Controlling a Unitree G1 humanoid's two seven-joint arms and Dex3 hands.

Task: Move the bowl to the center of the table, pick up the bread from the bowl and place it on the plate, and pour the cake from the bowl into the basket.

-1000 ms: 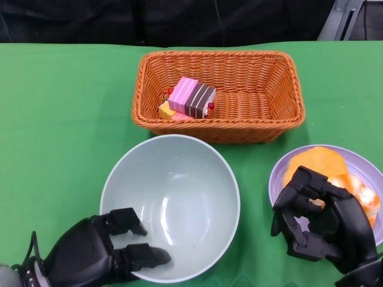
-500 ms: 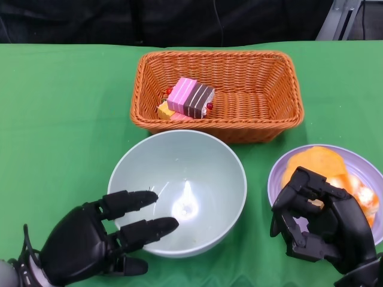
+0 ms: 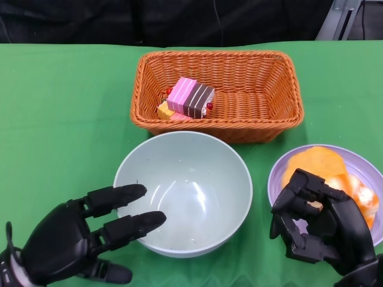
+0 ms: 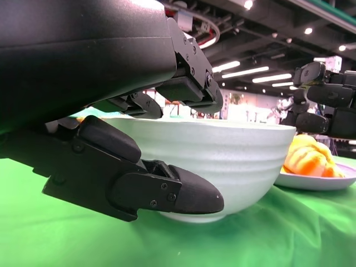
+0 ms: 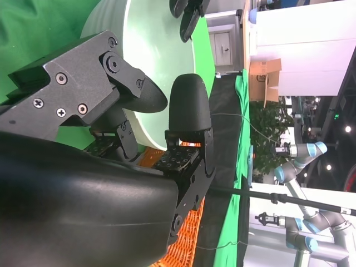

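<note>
1. The table is covered with a green cloth, and a dark backdrop is seen behind its far edge; in the wrist views, ceiling lights, a potted plant and other robot arms are seen in the room beyond.
2. The pale bowl stands upright near the middle of the table, nothing being visible inside it. The woven basket lies just behind it, with the pink-and-brown cake in its left part.
3. The bread is seen on the purple plate, to the right of the bowl.
4. The left hand is spread, with nothing gripped; its fingers are extended over the bowl's near-left rim, and whether they touch it cannot be told.
5. The right hand is curled in over the plate's near edge, and nothing is seen within it.
</note>
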